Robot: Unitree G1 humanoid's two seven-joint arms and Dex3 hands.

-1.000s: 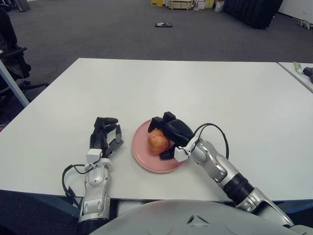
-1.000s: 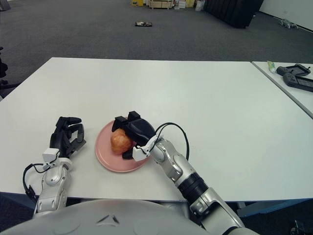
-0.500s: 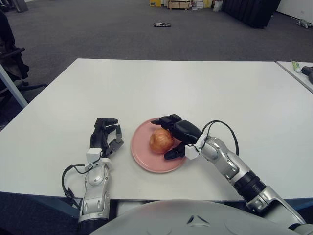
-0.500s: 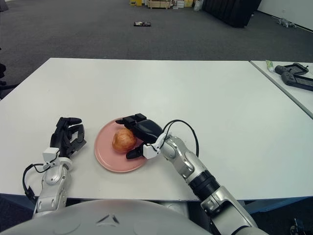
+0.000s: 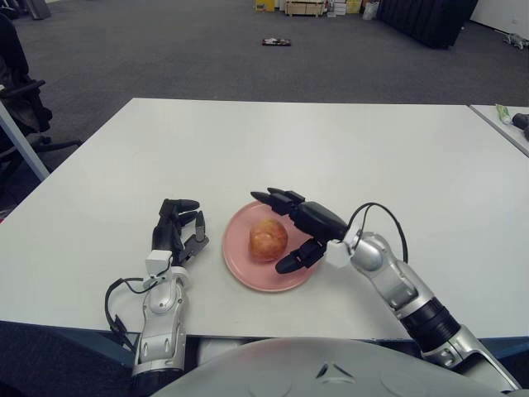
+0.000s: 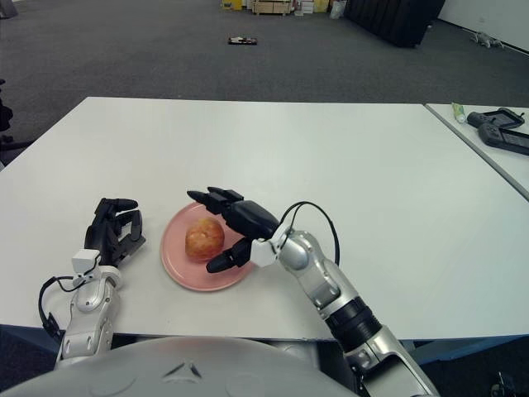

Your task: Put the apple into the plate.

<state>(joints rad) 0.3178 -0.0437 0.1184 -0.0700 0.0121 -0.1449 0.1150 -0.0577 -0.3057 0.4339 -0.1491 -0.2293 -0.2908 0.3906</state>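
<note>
Right hand open beside the apple, fingers spread and holding nothing.
Apple sits in the pink plate on the white bench; left hand shows left of the plate.

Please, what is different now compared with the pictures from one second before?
The right hand has let go of the apple: its fingers, closed around it before, are now spread open and have risen. The apple stays on the pink plate. The left hand, left of the plate, has not moved.
</note>
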